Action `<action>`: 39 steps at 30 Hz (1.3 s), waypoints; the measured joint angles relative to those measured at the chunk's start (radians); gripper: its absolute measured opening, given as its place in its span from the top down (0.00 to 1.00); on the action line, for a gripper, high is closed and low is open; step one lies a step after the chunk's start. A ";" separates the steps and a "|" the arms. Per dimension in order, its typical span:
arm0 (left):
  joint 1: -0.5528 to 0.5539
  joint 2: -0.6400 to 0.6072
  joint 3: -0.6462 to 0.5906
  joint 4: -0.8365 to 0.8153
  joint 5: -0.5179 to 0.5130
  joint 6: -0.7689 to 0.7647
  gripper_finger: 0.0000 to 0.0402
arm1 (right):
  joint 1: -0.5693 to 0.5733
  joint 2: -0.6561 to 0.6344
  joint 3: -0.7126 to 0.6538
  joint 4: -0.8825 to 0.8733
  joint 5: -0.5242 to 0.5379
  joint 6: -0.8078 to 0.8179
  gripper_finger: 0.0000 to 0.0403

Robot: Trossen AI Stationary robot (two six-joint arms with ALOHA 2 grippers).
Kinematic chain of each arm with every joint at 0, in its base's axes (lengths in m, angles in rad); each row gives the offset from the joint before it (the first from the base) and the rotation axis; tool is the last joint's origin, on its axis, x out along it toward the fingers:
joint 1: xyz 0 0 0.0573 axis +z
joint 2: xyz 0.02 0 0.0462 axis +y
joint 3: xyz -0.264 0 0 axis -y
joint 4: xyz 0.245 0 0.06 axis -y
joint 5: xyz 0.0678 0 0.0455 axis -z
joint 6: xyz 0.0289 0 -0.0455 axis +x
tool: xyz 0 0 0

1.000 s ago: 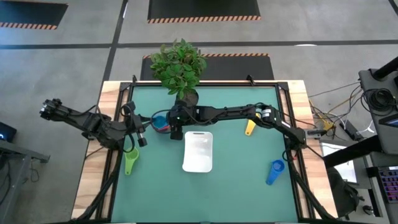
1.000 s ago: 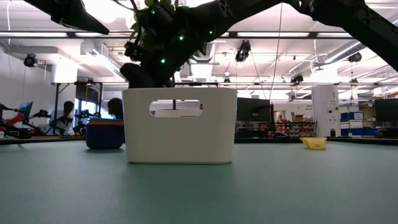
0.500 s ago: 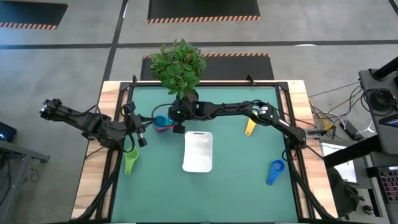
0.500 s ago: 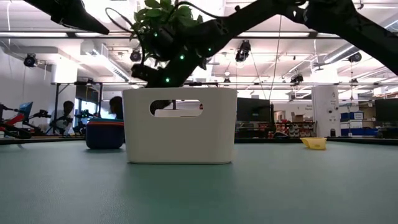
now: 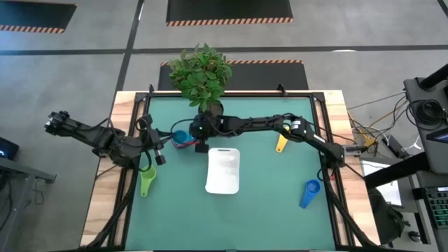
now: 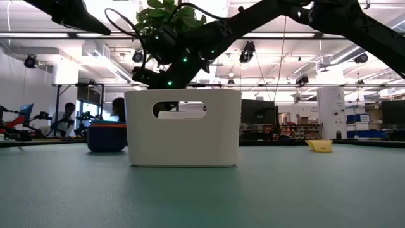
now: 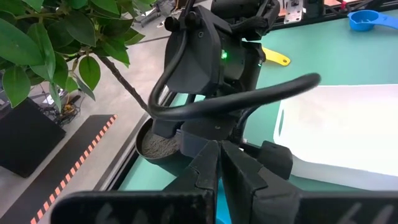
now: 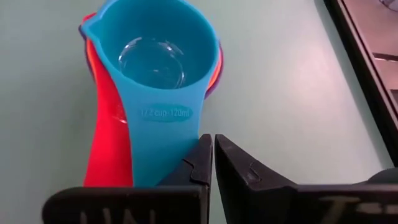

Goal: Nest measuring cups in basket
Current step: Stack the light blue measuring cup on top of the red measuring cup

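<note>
High view, layout: green worktop [image 5: 259, 203] with a wooden border; both arms reach in from the sides.
Right gripper [image 5: 197, 146]: extended across the worktop to a spot just beside the far short end of the basket, in front of the plant pot [image 5: 210, 109].
Right fingers [image 8: 200, 163]: pressed together with no gap; whether the handles under their tips are gripped cannot be told.
Nested cups [image 8: 152, 93]: a teal cup sits uppermost, with red, orange and purple rims showing beneath it; the stack rests on the worktop directly ahead of the right gripper, outside the basket.
Nested cups, high view: seen as a teal and red patch [image 5: 181, 138] left of the right gripper.
Basket [image 5: 223, 170]: white, rectangular, near the worktop centre, long axis running front to back; interior appears bare.
Basket, low view: white wall with a slot handle [image 6: 183, 126], the right arm above and behind it.
Left gripper [image 5: 158, 149]: at the left edge of the worktop, well apart from the basket.
Left fingers [image 7: 208, 171]: closed against each other, holding nothing.
Green cup [image 5: 146, 182]: on the worktop at the left edge, near the left gripper.
Yellow cup [image 5: 281, 143]: right of the basket, under the right arm's line.
Blue cup [image 5: 309, 192]: near the right front of the worktop, well apart from the basket.
Background, low view: a seated person [image 6: 63, 120] far behind the worktop.
</note>
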 joint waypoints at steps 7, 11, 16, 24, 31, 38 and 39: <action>0.000 0.000 0.000 0.000 0.000 0.000 1.00 | 0.016 -0.002 0.000 -0.015 -0.001 0.000 0.98; 0.000 0.000 0.000 0.001 0.000 0.000 1.00 | 0.022 -0.002 0.000 -0.015 0.000 -0.002 0.98; 0.000 0.000 0.000 0.002 0.000 0.000 1.00 | 0.024 -0.004 0.000 -0.015 0.004 -0.002 0.98; 0.000 0.001 -0.011 -0.024 0.060 -0.041 1.00 | 0.030 -0.021 0.000 -0.019 0.006 -0.002 0.98; 0.000 0.058 -0.115 -0.022 0.373 -0.179 1.00 | 0.030 -0.036 0.001 -0.032 0.008 -0.017 0.98; 0.000 0.175 -0.260 0.223 0.358 -0.245 1.00 | 0.029 -0.036 -0.004 -0.042 0.008 -0.018 0.98; 0.000 0.199 -0.287 0.300 0.356 -0.245 1.00 | 0.029 -0.036 -0.005 -0.043 0.008 -0.019 0.98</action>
